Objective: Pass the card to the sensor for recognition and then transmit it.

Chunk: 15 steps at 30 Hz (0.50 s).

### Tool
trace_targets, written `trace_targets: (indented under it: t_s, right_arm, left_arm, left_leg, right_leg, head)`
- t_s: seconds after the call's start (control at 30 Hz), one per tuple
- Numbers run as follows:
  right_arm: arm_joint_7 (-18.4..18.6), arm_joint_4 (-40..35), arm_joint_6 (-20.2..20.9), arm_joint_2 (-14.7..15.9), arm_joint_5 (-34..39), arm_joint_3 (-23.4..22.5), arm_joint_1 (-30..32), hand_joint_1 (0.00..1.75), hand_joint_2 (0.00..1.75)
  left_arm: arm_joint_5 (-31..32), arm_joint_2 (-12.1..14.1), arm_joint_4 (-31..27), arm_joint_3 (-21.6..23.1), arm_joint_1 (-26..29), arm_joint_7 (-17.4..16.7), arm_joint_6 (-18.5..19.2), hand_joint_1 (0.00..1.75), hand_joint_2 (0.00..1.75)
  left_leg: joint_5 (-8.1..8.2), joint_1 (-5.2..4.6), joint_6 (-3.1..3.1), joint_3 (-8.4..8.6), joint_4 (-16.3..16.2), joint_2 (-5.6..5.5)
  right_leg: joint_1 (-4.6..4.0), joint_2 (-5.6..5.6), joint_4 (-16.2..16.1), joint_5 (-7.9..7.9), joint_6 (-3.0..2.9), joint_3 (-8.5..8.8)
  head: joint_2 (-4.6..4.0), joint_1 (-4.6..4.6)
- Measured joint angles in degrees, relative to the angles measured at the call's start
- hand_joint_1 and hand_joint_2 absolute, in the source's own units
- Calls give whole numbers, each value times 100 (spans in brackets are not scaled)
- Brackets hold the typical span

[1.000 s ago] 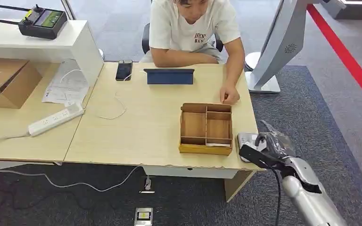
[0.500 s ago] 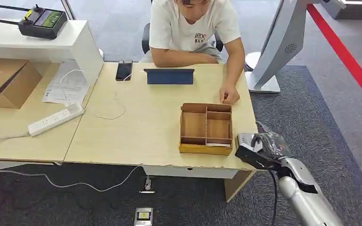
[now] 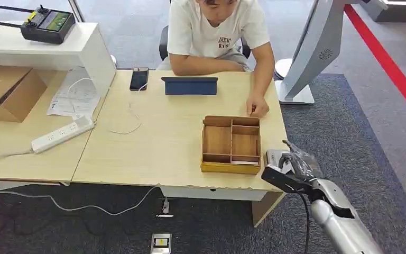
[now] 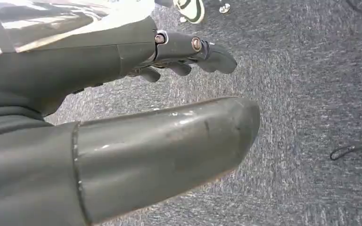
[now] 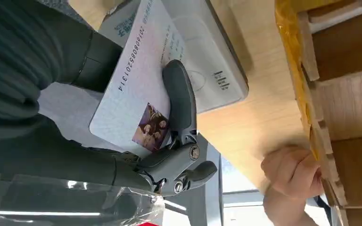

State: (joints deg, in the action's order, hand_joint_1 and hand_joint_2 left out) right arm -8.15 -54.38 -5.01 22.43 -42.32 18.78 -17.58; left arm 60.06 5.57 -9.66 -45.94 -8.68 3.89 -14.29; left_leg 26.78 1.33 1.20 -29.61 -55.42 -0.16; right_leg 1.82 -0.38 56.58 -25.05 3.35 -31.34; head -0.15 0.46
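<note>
Right hand (image 3: 295, 165), grey and partly wrapped in clear, crinkled plastic film, at the right front corner of the pale wood-grain table (image 3: 153, 143). The hand grips a flat, white, rounded-corner ID card (image 5: 139, 89) bearing a printed number string and a small colour photograph; one dark finger (image 5: 181, 101) lies across the card's face, the thumb beneath. The card is held just over the card reader (image 5: 202, 61), a light grey, smooth plastic slab with rounded edges that lies on the table directly under the hand; whether card and reader touch cannot be told. In the head view the reader (image 3: 273, 157) shows as a pale block partly covered by the hand.

Just beside the hand, toward the table's middle, stands a rectangular wooden tray (image 3: 230, 144) of brown slats with a yellowish front wall, divided into several open compartments. Beyond the tray, farther from the hand, a person's hand (image 3: 257, 108) rests on the tabletop. A dark blue tablet case (image 3: 189, 85), a black phone (image 3: 139, 79) and a white power strip (image 3: 62, 134) lie well apart from the hand, across the table.

Left hand (image 4: 122, 117), matte grey with a thick, smooth thumb, hangs over coarse grey carpet (image 4: 311, 94); its fingers (image 4: 188, 52) are spread and hold nothing.
</note>
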Motion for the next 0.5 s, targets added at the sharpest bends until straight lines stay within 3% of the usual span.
trace_targets:
  t_s: [0.5]
  right_arm:
    - [-13, 44, 4, -2, 48, 74, 0, 175, 175]
  left_arm:
    - [-7, 9, 0, 0, 0, -33, -11, 0, 0]
  left_leg:
    - [0, 0, 0, 6, 0, 2]
  right_leg:
    - [0, 0, 0, 0, 0, 5]
  head:
    - [0, 0]
